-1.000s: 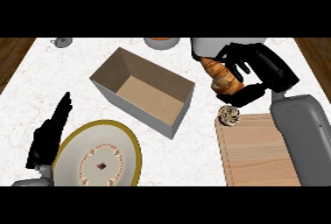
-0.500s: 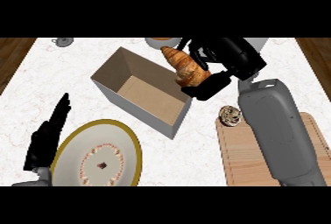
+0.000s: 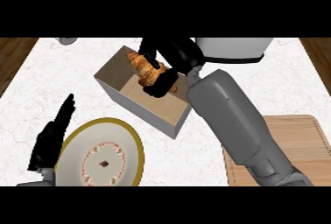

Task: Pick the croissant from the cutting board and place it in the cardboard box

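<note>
Plate at near left beside resting left hand, fingers straight | cutting board near right, small swirled item at its far left corner now hidden by right forearm | right hand has swung left across cardboard box, fingers curled round croissant, now above box's open interior | judgement: release comes next.

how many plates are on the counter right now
1. The plate, gold-rimmed, lies at the lower left of the counter, beside the left hand and apart from the cardboard box. The right forearm may hide others.
</note>
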